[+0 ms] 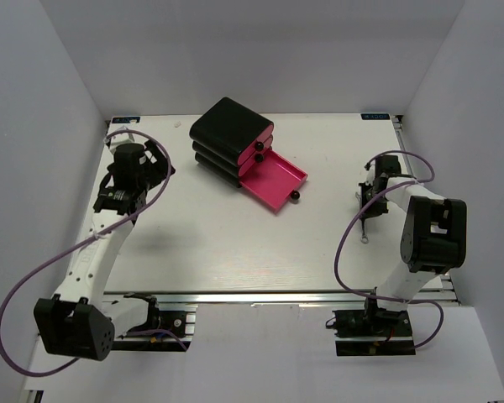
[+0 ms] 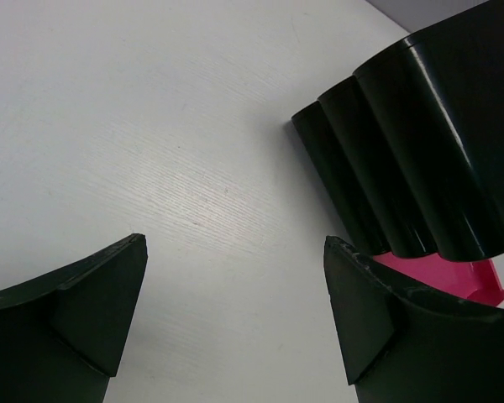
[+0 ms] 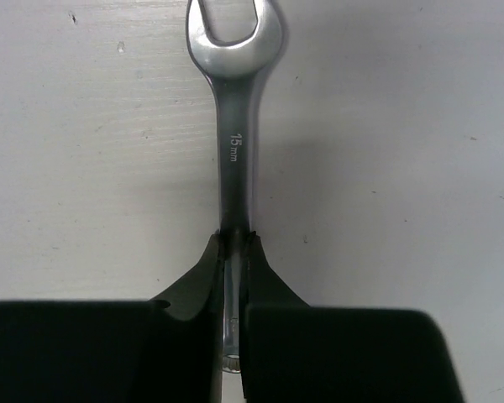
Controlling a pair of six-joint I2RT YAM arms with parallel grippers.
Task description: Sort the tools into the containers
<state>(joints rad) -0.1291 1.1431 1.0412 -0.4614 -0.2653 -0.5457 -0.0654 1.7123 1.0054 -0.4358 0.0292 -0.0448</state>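
The black casing [image 1: 231,133] with three stacked pink drawers stands at the back middle. Its bottom drawer [image 1: 277,179] is pulled out and looks empty. The casing [image 2: 420,143] and a bit of the pink drawer [image 2: 458,279] also show in the left wrist view. My left gripper [image 2: 235,311] is open and empty over bare table, left of the casing [image 1: 160,155]. My right gripper [image 3: 235,243] is shut on the shaft of the silver wrench [image 3: 233,126], marked 15 mm, at the right side of the table [image 1: 365,228]. The screwdrivers are out of view.
White walls close in the table on the left, back and right. The table's front rail [image 1: 277,295] runs between the two arm bases. Purple cables loop beside each arm.
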